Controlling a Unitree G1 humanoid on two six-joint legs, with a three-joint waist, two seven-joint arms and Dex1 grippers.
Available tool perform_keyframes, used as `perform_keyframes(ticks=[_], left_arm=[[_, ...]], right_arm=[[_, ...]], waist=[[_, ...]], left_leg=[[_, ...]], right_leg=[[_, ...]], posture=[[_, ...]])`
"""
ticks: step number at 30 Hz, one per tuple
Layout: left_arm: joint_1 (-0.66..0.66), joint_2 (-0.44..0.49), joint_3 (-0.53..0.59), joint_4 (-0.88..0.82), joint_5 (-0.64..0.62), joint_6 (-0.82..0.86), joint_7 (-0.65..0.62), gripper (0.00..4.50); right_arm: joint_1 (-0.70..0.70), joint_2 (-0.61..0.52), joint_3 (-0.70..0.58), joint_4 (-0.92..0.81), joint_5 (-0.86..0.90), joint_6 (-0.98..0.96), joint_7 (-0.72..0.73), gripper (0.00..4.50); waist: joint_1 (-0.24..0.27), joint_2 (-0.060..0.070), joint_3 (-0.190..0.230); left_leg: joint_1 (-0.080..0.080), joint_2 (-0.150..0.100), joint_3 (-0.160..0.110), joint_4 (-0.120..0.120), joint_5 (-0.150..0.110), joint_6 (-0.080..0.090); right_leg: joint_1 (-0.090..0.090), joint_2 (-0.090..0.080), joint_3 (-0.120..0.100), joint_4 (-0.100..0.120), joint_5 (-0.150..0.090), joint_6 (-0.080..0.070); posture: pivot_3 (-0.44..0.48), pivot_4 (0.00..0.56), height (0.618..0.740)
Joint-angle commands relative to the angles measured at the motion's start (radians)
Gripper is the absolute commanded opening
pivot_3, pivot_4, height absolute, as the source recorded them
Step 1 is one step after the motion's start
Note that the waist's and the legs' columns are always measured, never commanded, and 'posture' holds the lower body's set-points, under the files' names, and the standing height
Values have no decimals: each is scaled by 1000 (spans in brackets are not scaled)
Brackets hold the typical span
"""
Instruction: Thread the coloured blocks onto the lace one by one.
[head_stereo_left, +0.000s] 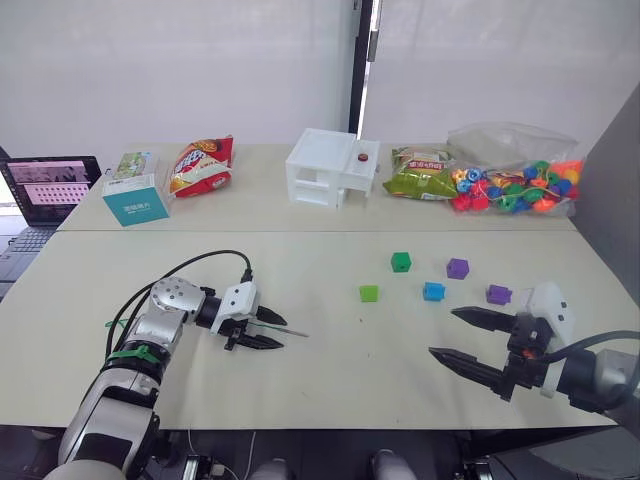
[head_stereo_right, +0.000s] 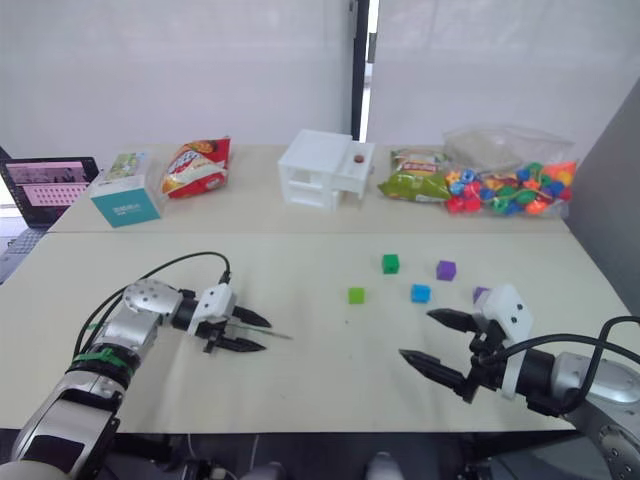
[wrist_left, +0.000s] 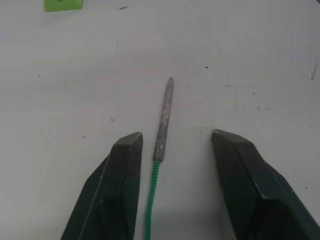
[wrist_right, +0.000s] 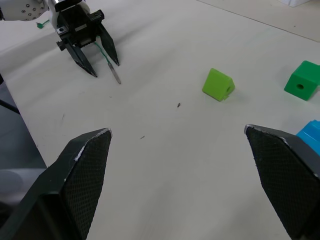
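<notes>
Now both pincers are over the pale table (head_stereo_left: 330, 380): left gripper (head_stereo_left: 278, 331) straddles the lace (wrist_left: 163, 120) tip, right gripper (head_stereo_left: 447, 333) gapes near the coloured blocks (head_stereo_left: 432, 291); white wall (head_stereo_left: 180, 60) behind.

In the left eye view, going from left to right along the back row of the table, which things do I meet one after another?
Laptop → teal box → red snack bag → white drawer unit → green snack bag → clear bag of mixed beads.
</notes>
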Motion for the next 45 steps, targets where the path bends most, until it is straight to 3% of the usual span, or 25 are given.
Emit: perform_keyframes(ticks=[1,9,17,21,31,37,41,45], left_arm=[[-21,-10,-15,66,42,-71,-1,2446],[-61,-29,-14,160,74,-107,23,2446],[-69,-31,-22,185,84,-90,-6,19],[-58,-31,-13,167,72,-61,-19,19],[62,-27,27,-282,-61,260,-2,19],[124,-104,-44,-438,35,447,210,19],[152,-107,-82,-485,70,476,257,19],[178,-100,-65,-503,50,441,273,1307]], right_arm=[[-6,-2,-7,0,-4,-29,6,4500],[-3,3,15,25,-33,-66,16,4500],[7,10,44,39,-76,-128,41,4500],[1,19,46,41,-76,-138,42,4500],[73,52,20,29,-104,-175,33,4500],[84,58,28,28,-125,-188,24,4500],[89,61,28,24,-129,-195,20,4500],[90,62,32,22,-132,-197,14,4500]], waist=[[1,0,0],[4,0,0],[4,0,0],[0,0,-1],[0,0,0],[-1,0,0],[-1,0,0],[0,0,0]], left_leg=[[0,0,0,0,0,0],[4,0,0,0,0,0],[5,0,0,1,0,0],[5,0,0,0,0,1],[2,0,-1,0,-1,1],[3,0,0,0,0,1],[3,0,0,0,0,1],[3,0,0,0,0,1]], right_leg=[[0,0,0,0,0,0],[4,0,0,0,0,0],[7,0,-1,0,0,1],[7,0,-1,0,0,1],[3,0,0,0,0,1],[3,0,1,0,0,1],[3,1,1,0,0,1],[3,1,1,0,1,1]], posture=[[0,150,740],[0,150,740],[0,150,740],[0,150,740],[0,150,740],[0,150,740],[0,150,740],[0,150,740]])
